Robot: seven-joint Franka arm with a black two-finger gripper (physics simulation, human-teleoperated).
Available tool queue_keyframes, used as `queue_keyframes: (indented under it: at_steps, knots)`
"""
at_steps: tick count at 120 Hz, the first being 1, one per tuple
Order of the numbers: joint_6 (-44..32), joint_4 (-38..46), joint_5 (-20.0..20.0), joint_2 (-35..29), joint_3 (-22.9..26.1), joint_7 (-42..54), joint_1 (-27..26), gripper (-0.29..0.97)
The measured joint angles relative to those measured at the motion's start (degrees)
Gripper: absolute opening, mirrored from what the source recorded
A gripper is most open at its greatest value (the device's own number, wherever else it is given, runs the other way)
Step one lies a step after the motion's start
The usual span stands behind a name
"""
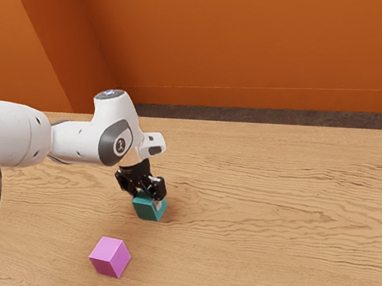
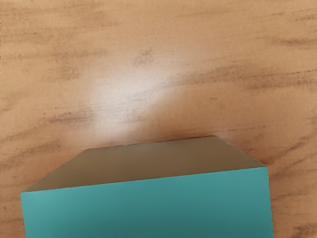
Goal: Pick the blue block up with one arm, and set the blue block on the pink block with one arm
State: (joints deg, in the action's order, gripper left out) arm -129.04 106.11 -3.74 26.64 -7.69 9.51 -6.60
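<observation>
Nearest the camera in the exterior view: pink block (image 1: 109,256), flat on the wooden worktop (image 1: 297,206), nothing on top of it. It lies toward the exterior view's left of the blue block and nearer the camera, with a clear stretch of bare wood between the two. The blue block (image 1: 148,209) renders blue-green; it appears to sit on the worktop with a small shadow at its base, though contact cannot be confirmed at this angle. The pincer (image 1: 153,195) is directly above the blue block, lowered onto its upper part and pointing down. How wide the pincer stands, and whether it actually has hold of the blue block, cannot be told from these angles. In the wrist view the blue block (image 2: 148,203) sits just under the hand, one lit face and one shaded face visible, wood grain beyond it. The white arm (image 1: 80,139) comes in from the exterior view's left, behind the blue block. Farther back runs a dark strip (image 1: 304,115) along the foot of an orange wall (image 1: 266,20).
</observation>
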Motion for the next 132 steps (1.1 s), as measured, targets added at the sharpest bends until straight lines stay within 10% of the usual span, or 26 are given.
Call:
queue_keyframes:
  at_steps: [64,114,132]
  knots:
    - [0.6,1.7,-0.1,-4.7,0.7,0.1,0.6,0.34]
    - [0.2,24.0,0.3,-29.9,1.9,-0.6,1.5,0.32]
    - [0.0,28.8,0.6,-34.7,12.1,-0.7,13.9,0.32]
